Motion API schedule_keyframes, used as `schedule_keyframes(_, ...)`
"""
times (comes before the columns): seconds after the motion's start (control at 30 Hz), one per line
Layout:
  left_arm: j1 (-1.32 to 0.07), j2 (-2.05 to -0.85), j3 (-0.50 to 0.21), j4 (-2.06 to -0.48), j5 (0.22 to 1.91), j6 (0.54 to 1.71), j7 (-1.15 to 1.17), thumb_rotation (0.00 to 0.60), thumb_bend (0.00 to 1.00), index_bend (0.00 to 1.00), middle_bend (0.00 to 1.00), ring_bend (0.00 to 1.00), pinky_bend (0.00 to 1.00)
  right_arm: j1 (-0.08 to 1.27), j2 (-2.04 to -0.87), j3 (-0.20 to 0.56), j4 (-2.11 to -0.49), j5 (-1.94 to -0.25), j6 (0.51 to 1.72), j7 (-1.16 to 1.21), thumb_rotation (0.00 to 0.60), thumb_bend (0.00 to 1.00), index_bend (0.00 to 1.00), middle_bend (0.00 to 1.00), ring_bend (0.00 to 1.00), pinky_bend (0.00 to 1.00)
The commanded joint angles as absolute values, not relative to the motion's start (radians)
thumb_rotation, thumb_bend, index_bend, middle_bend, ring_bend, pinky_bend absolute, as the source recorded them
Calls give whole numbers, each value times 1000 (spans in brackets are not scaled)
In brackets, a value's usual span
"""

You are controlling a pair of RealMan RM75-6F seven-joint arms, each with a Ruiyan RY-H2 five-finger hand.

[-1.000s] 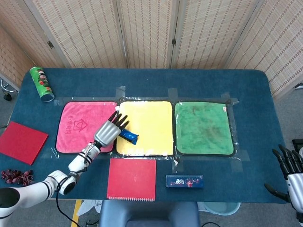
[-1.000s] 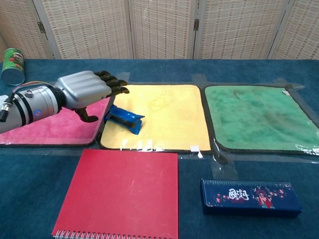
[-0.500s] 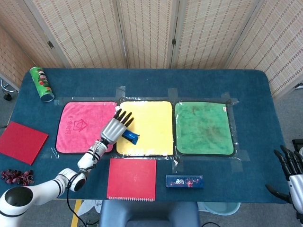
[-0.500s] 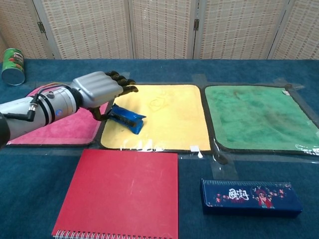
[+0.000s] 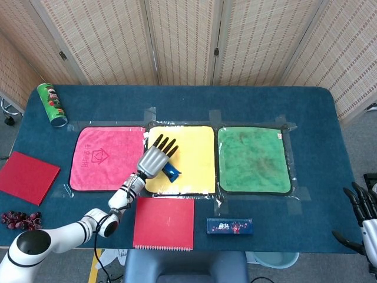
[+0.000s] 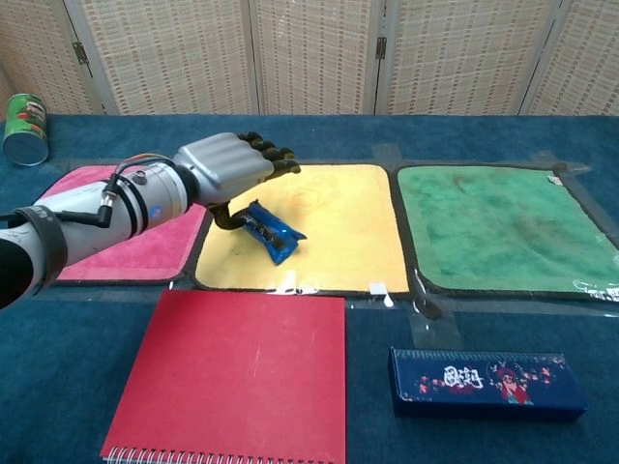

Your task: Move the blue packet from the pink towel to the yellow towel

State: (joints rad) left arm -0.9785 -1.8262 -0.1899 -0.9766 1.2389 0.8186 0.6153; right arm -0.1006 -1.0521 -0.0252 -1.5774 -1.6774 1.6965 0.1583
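My left hand [image 6: 227,166] hangs over the near-left part of the yellow towel [image 6: 334,227], its fingers [image 6: 276,157] stretched toward 1 o'clock and held apart, closed on nothing. The blue packet [image 6: 272,231] lies on that towel just under my palm, toward 5 o'clock from the fingertips. My thumb curls down at the packet's left end; I cannot tell whether it touches. In the head view the packet [image 5: 171,171] peeks out at the 4 o'clock side of my hand [image 5: 155,159], which covers only part of it.

The pink towel [image 5: 100,158] sits at 9 o'clock of the yellow one, the two edges just beside each other, and my forearm crosses its near-right corner. The green towel [image 5: 254,159] lies at 3 o'clock.

My right hand [image 5: 366,221] shows only at the far right edge of the head view, off the surface [image 5: 194,100], fingers spread and holding nothing.
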Motion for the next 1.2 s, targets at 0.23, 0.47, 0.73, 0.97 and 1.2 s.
schedule_keyframes(0.23, -1026, -1858, -215, -1003, 1184, 797, 700, 600, 351, 0, 0, 0, 21, -112, -1053, -26, -1564, -1671, 1710, 173, 600, 125, 0, 11, 40, 0)
schedule_keyframes(0.47, -1033, -1843, -241, -1066, 1165, 822, 676, 600, 351, 0, 0, 0, 21, -116, -1056, -24, -1552, -1671, 1717, 186, 600, 125, 0, 11, 41, 0)
schedule_keyframes(0.73, -1005, -1763, -277, -1169, 1133, 873, 616, 600, 351, 0, 0, 0, 21, -114, -1055, -22, -1543, -1673, 1718, 197, 600, 124, 0, 11, 42, 0)
schedule_keyframes(0.97, -926, -1635, -299, -1302, 1053, 934, 573, 600, 352, 0, 0, 0, 20, -101, -1046, -17, -1544, -1672, 1700, 194, 600, 125, 0, 11, 42, 0)
schedule_keyframes(1.2, -821, -1485, -300, -1450, 1001, 1002, 496, 600, 357, 0, 0, 0, 20, -84, -1044, -7, -1542, -1668, 1685, 199, 600, 125, 0, 11, 39, 0)
